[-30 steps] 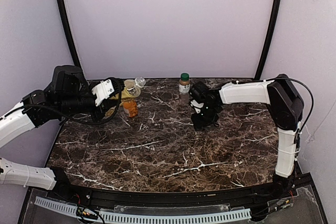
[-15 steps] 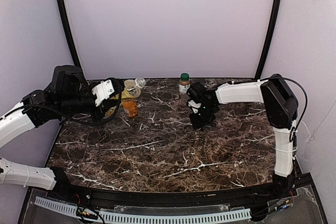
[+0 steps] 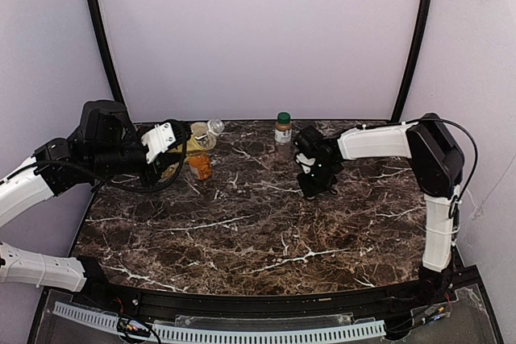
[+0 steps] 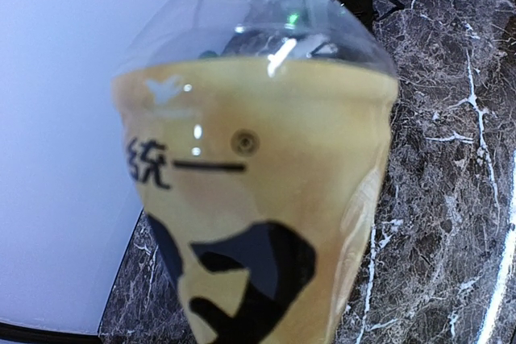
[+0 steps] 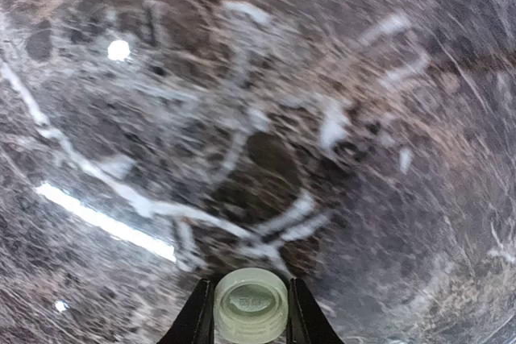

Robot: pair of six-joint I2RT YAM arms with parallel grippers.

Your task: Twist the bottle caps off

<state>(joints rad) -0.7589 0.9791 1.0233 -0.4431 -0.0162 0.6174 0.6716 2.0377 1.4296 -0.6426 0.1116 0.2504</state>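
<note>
R pincer (image 5: 250,292) clamps cream cap (image 5: 251,306); green-capped bottle (image 3: 283,130) upright, just upper-left of it. L pincer (image 3: 179,151) grips tea bottle (image 4: 258,191).

The desk (image 3: 242,231) is shown in dark brown marble veined with white. The tea bottle (image 4: 258,199) is wrapped in a yellow label printed with black characters (its neck is clear). A cream-white cap (image 5: 251,304), a dark green cap (image 3: 283,118) and an orange bottle (image 3: 200,167) are also marked.

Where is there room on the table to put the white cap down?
The whole near half of the table is bare, and so is the strip between the orange bottle and the right fingers holding the cap. The back left, round the tea bottle, is crowded.
</note>
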